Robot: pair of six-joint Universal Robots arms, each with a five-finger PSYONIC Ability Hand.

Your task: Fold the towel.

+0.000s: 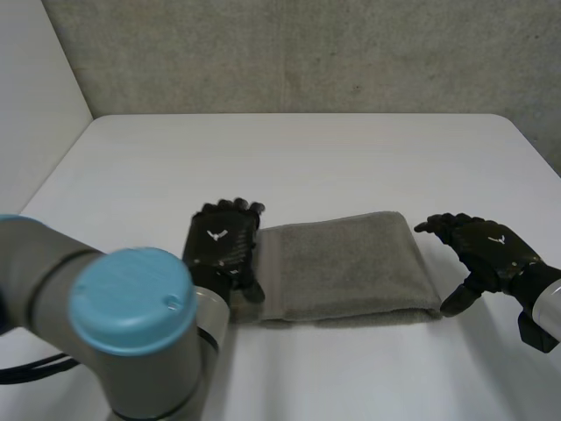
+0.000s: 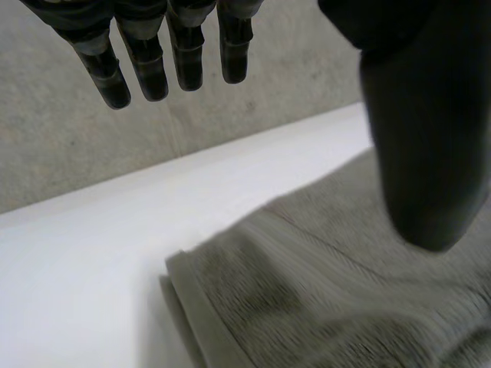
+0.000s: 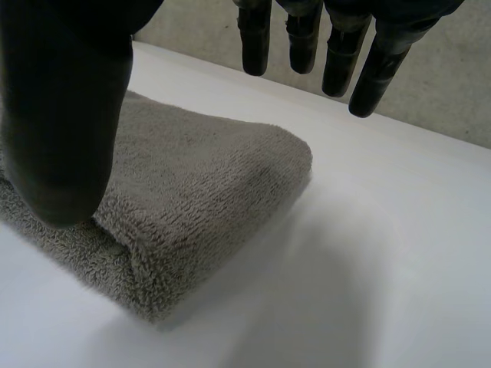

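Towel (image 1: 346, 267) lies folded in a strip around the middle of the worktop (image 1: 307, 158), my left hand (image 1: 219, 244) and right hand (image 1: 486, 247) open at its ends, so next I'd pinch one end for another fold.

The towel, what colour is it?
Plain greyish-brown towel, best seen in the right wrist view.

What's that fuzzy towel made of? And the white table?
The towel looks like soft terry cloth, probably cotton: fuzzy loops, with a flat woven band near one end. The table looks smooth and matte white, maybe laminate; no wood grain shows.
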